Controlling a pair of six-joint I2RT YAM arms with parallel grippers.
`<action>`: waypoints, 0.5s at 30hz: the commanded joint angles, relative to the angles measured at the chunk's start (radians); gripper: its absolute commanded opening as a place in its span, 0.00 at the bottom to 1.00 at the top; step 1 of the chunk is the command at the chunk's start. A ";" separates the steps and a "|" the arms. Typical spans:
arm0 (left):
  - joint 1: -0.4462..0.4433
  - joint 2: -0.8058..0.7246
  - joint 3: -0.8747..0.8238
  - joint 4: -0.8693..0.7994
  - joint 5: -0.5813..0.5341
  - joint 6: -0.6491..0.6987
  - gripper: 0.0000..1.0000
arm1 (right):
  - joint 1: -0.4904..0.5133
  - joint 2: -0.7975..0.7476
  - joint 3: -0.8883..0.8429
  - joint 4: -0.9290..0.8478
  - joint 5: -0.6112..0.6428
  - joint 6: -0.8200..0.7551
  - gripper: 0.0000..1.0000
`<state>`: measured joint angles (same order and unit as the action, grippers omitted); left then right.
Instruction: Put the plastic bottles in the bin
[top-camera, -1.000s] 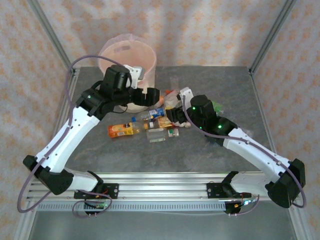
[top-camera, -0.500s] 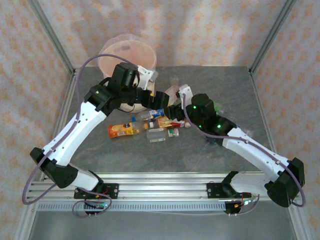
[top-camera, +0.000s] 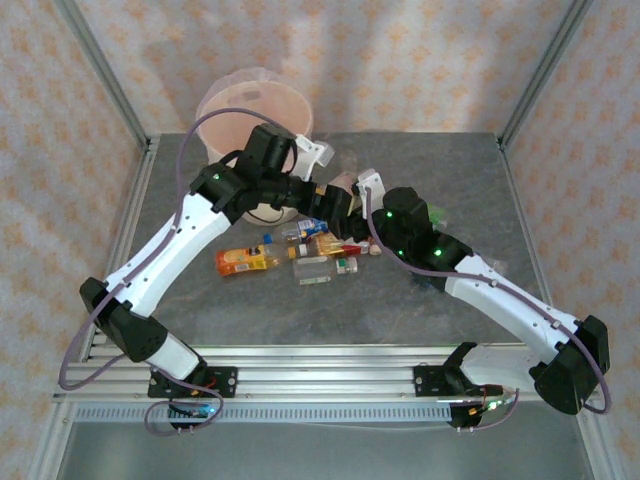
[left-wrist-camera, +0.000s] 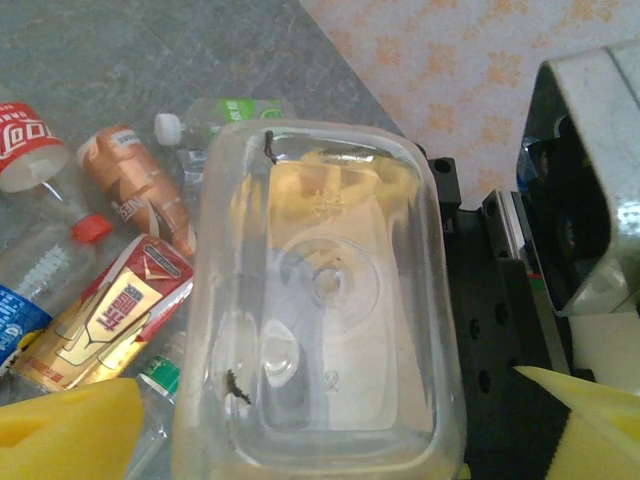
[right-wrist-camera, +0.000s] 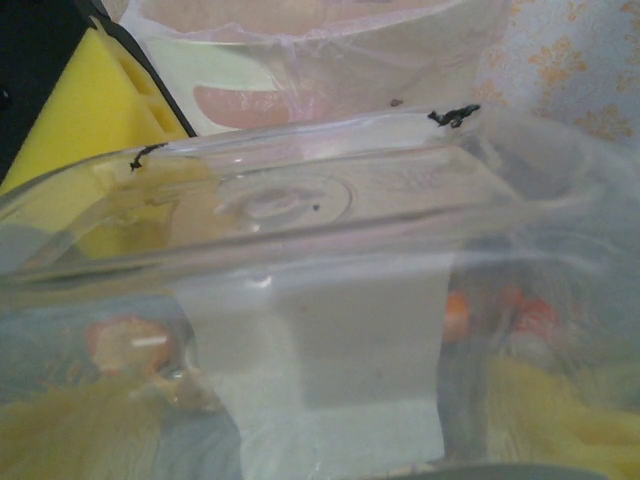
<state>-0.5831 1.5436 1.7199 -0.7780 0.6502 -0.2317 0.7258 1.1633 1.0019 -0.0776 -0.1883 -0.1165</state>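
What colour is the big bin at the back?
The bin is pale pink and a bit see-through. It shows best in the top external view.

bottle labels (left-wrist-camera: 112, 322) printed, lettering too blurred to read

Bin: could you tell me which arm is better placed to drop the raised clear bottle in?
Left, likely: the left end effector brackets the bottle beside the bin; the right arm is farther away.
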 joint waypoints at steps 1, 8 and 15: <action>-0.005 0.000 0.020 0.008 0.026 0.025 0.89 | 0.003 -0.018 0.012 0.058 -0.020 0.016 0.62; -0.005 0.005 0.004 0.046 0.051 0.002 0.58 | 0.005 -0.015 0.010 0.071 -0.016 0.033 0.62; -0.005 -0.021 0.005 0.060 0.020 0.006 0.34 | 0.006 -0.016 0.016 0.047 0.007 0.043 0.82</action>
<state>-0.5808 1.5455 1.7199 -0.7662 0.6579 -0.2085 0.7254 1.1622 1.0012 -0.0738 -0.1944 -0.0887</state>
